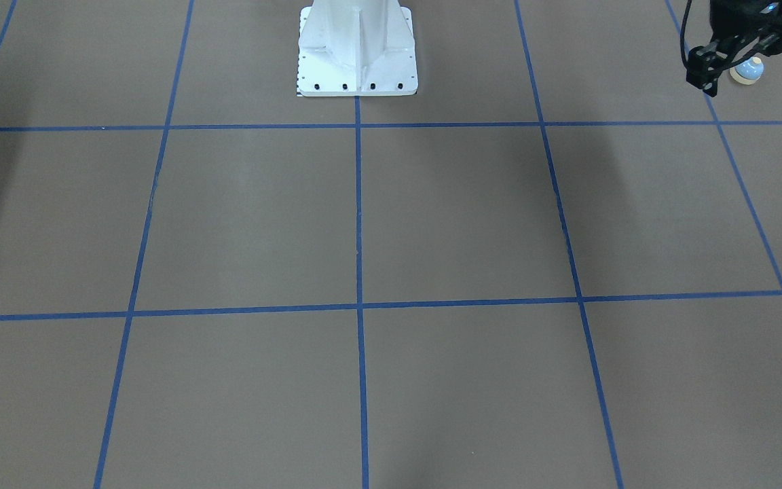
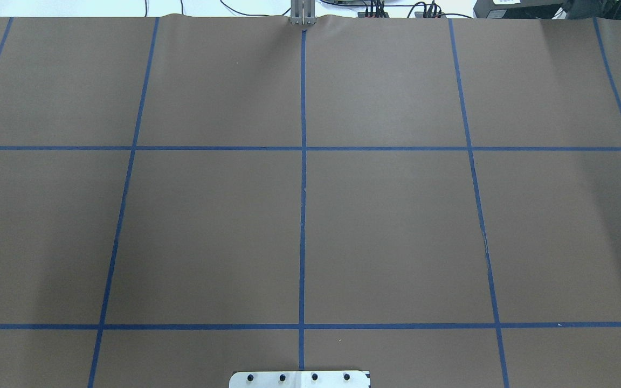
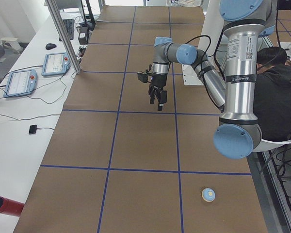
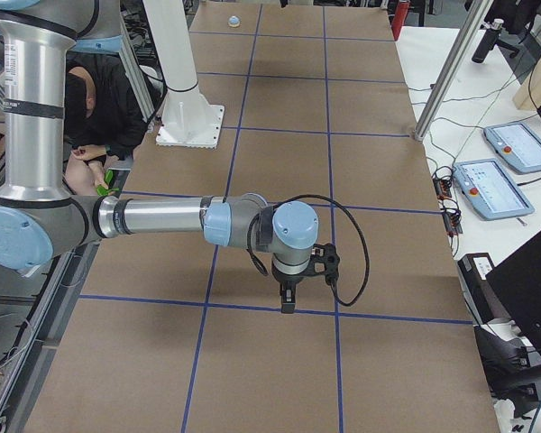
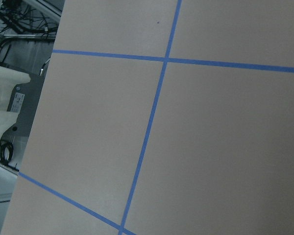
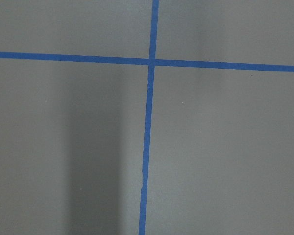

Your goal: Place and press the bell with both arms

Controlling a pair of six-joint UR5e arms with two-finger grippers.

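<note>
light-blue dome bell (image 1: 748, 70) on brown paper table (image 1: 432, 217) — front view's upper right
black left gripper (image 1: 703, 73) raised, black right gripper (image 4: 288, 302) lower centre — left claw open, can't tell the right claw's state

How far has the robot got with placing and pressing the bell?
Done: nothing yet. The bell sits alone on the table at the robot's left end, ungripped. In hand: the left pincer hovers empty above the table, apart from the bell. The right pincer hangs over the far half, holding nothing. Left: grasp the bell, place it, press it.
</note>
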